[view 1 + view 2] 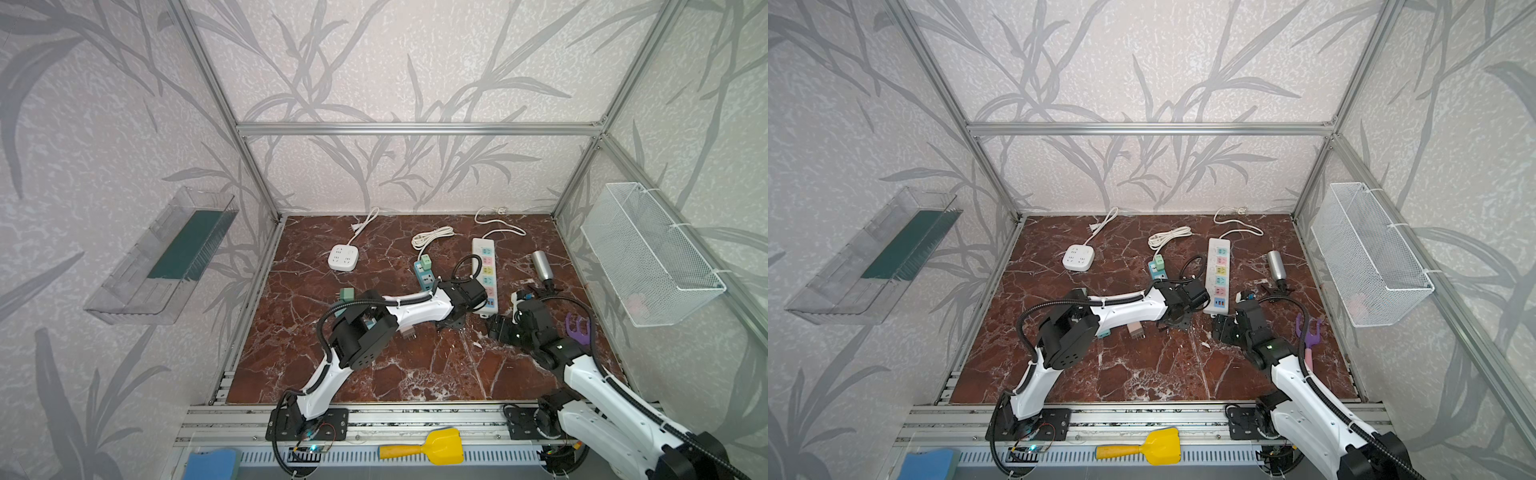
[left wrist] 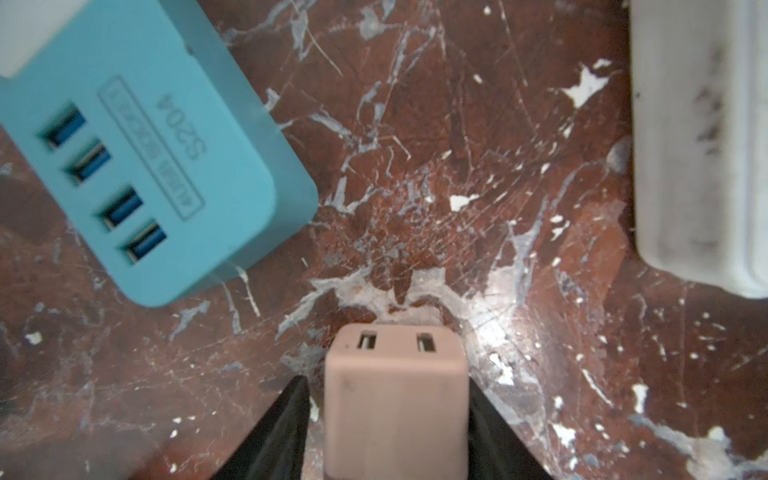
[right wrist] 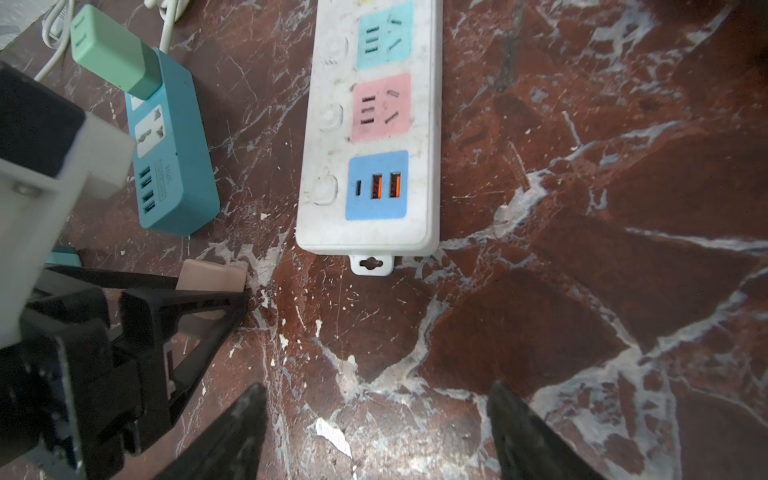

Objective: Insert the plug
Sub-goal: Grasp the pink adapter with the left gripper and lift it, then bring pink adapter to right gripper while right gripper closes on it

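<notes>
Bench (image 1: 374, 374), red-brown marble pattern.

Pink plug (image 2: 395, 407): mid-bench, a little right of centre. It is just toward the front edge from the gap between the near ends of the teal power strip (image 1: 424, 277) and the white power strip (image 1: 484, 270), closer to the teal one. Its two-slot face is visible from the wrist. Whether it rests on the bench or hangs just clear, cannot tell.

Left gripper (image 2: 388, 380): brackets the plug. One finger (image 2: 492, 432) lies against the plug's side, and a thin sliver of bench shows beside the other finger (image 2: 282, 432). Clamped or just short of it, cannot tell.

Right gripper (image 3: 376, 388): pincer well apart, nothing between. It is over bare bench just toward the front edge from the white strip's near end, close to its hanging tab.

Both strips run lengthwise from front toward the far edge, with the teal one left of the white and apart from it. A green plug (image 3: 112, 58) is seated in the teal strip's far socket.
</notes>
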You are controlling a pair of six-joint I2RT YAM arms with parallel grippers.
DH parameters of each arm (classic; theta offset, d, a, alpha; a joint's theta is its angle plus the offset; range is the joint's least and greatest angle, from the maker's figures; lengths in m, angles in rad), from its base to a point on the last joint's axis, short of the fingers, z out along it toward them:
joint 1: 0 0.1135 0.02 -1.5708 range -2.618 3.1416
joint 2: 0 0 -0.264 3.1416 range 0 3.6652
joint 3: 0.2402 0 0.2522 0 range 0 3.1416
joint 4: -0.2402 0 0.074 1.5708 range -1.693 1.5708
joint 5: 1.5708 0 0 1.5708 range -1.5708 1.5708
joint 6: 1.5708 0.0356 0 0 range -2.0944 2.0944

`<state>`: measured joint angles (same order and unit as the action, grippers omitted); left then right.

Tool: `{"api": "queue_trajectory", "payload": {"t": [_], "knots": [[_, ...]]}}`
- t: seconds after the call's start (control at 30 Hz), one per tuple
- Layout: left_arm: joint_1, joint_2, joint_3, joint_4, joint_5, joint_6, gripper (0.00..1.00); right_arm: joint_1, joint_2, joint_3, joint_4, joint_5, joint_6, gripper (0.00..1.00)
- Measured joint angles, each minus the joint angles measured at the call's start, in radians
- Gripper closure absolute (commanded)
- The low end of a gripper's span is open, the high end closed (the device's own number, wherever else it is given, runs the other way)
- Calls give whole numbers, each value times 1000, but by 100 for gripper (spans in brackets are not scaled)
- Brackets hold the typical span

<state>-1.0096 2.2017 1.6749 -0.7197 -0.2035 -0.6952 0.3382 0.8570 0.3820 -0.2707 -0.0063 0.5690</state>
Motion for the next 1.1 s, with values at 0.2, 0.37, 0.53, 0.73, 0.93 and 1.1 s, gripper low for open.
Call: {"api": "queue_trajectory", "payload": {"t": [0.2,0.37,0.53,0.73,0.93,1.1], "knots": [[-3,0,0,-2,4,27,57,-7,-31,-11,2,-3,4,18],[-3,-1,6,-6,3,55,59,-18,-57,-13,1,-3,7,18],[-3,-33,2,-10,3,90,60,-21,-77,-22,-2,-20,21,21],[-2,-336,-183,144,-72,246,59,-21,-94,-26,0,-96,25,37],[32,-702,-592,600,-187,510,72,-10,-41,79,-3,-170,-3,46],[104,-838,-946,1047,-146,745,96,44,49,238,5,-178,-47,51]]}}
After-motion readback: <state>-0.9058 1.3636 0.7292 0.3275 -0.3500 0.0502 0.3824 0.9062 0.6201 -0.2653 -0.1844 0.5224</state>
